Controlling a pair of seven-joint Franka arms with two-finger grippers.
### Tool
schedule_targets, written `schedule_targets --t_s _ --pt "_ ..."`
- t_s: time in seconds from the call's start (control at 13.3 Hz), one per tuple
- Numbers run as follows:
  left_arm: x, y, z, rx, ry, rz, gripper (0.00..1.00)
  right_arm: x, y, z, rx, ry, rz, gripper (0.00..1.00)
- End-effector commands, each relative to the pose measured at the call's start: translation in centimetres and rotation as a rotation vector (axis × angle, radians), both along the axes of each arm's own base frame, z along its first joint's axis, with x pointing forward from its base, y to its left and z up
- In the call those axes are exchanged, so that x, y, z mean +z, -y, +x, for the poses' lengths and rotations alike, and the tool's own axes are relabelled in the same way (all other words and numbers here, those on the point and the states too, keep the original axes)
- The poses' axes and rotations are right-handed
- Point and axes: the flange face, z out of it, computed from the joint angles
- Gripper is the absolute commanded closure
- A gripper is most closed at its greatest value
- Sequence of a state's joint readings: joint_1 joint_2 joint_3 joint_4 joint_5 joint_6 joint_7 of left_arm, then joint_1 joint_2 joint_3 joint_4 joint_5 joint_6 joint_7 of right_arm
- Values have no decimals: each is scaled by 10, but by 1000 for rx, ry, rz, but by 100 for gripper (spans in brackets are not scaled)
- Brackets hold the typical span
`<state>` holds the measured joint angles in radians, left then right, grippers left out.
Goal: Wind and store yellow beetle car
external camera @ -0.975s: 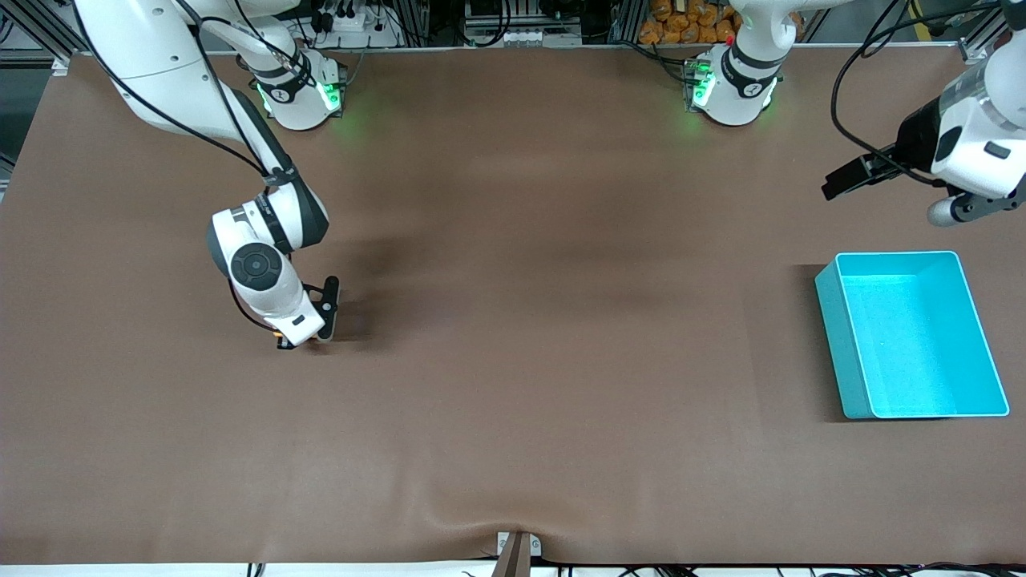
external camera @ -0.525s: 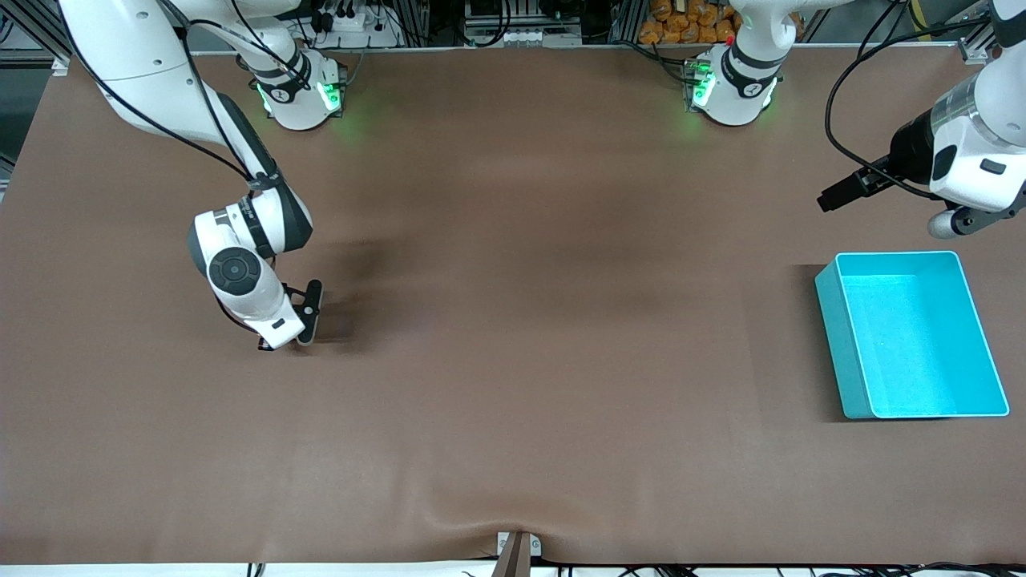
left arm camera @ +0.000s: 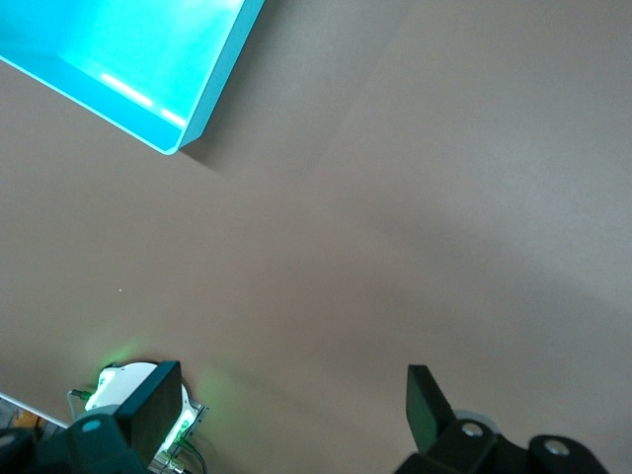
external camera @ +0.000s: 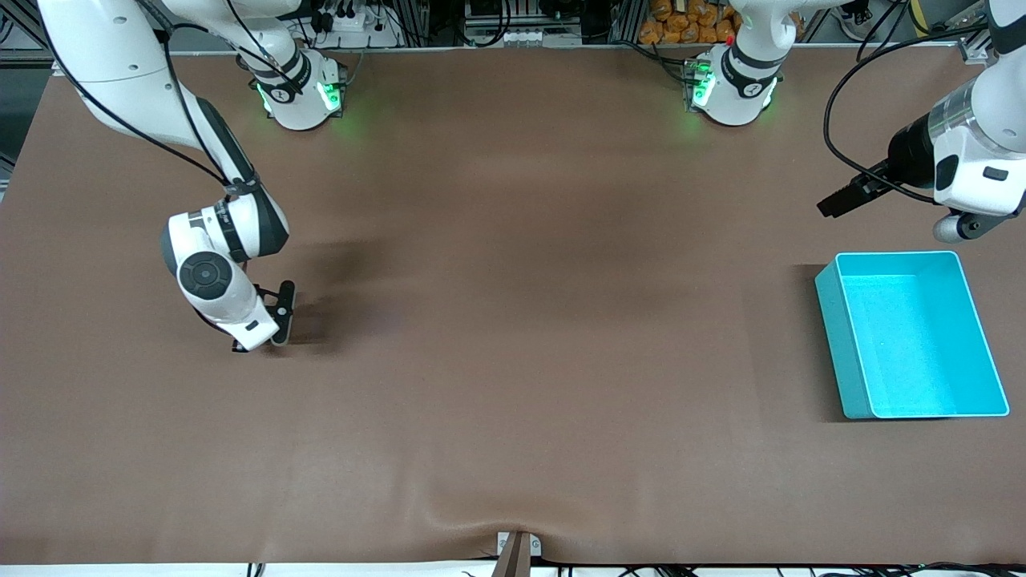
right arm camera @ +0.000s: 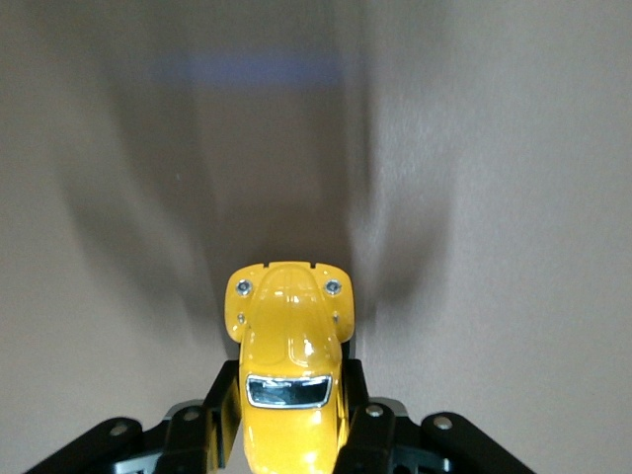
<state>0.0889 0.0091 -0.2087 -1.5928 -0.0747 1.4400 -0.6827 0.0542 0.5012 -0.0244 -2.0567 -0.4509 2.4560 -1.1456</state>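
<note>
Right arm reaches down toward its end of the table, right gripper (external camera: 276, 320) low over the surface, fingers (right arm camera: 222, 415) clamped on the car (right arm camera: 289, 370). Left arm waits raised near its end of the table, left gripper (left arm camera: 286, 400) spread wide, holding nothing.

We see the right tool (external camera: 258, 340), clamped on the yellow beetle car (right arm camera: 288, 367), now sitting further toward the frame's left edge, while the left tool (external camera: 834, 202) at upper right tilts slightly lower.
</note>
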Motion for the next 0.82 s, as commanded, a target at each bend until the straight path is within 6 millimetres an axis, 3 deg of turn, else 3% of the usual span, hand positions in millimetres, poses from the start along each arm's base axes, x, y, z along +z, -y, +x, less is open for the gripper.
schedule_targets --t_s 0.0,0.15,0.38,0.6,0.67,0.75 --pt "0 1 0 37 2 -13 0 -30 22 -5 8 -26 -7 88" --pt "0 0 0 41 1 -11 0 -29 32 -6 -10 -31 -12 78" --pt "-2 0 0 43 -4 -10 0 -29 42 -6 -25 -30 -19 77" --pt "-2 1 0 42 -4 -10 0 -28 41 -4 -25 -26 -19 68" --pt "-2 1 0 45 -4 -10 0 -27 41 -3 -26 -23 -18 41" --pt "-3 1 0 63 -7 -7 0 -25 42 -1 -31 -19 -17 0"
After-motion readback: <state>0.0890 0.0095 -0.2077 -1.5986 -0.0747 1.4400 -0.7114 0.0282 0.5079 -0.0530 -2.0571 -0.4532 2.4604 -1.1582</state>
